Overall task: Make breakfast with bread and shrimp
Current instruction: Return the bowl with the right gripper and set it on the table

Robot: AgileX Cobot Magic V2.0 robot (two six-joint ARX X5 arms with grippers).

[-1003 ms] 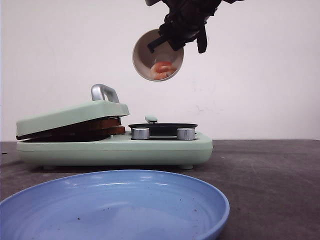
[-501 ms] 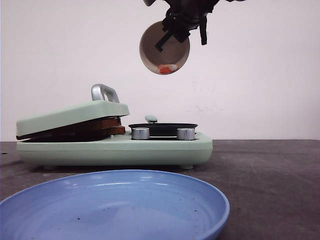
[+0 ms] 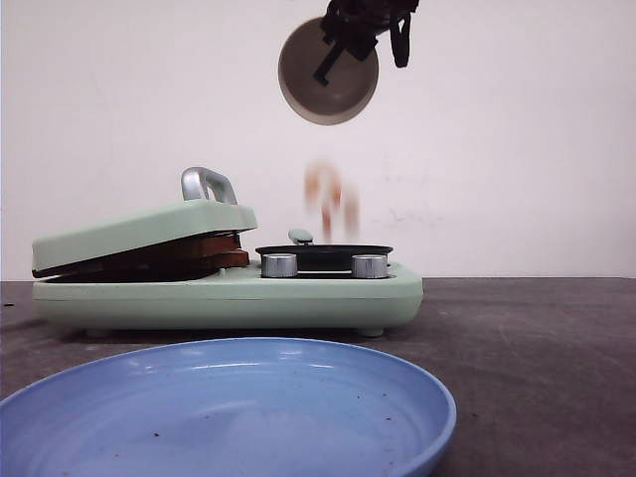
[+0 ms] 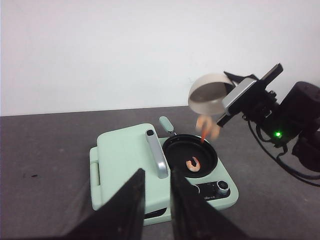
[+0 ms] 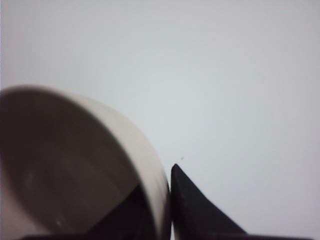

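My right gripper (image 3: 360, 35) is high above the pan, shut on the rim of a tipped beige bowl (image 3: 328, 78), one finger inside and one outside (image 5: 167, 175). Blurred orange shrimp (image 3: 328, 194) are in mid-air between the bowl and the black pan (image 3: 323, 251). In the left wrist view one shrimp (image 4: 193, 163) lies in the pan and others (image 4: 206, 127) fall above it. The bread (image 3: 194, 250) shows as brown edges under the partly open green lid (image 3: 144, 229). My left gripper (image 4: 157, 172) hovers in front of the machine, empty, its jaws a narrow gap apart.
The mint-green breakfast maker (image 3: 229, 298) stands mid-table with a silver lid handle (image 3: 207, 184) and two knobs (image 3: 279, 265). A large blue plate (image 3: 60, 417) fills the near foreground. A white wall is behind, and the table is dark grey.
The bowl has tipped further and risen a little. The shrimp have left it and are dropping toward the pan. The left arm has not moved.
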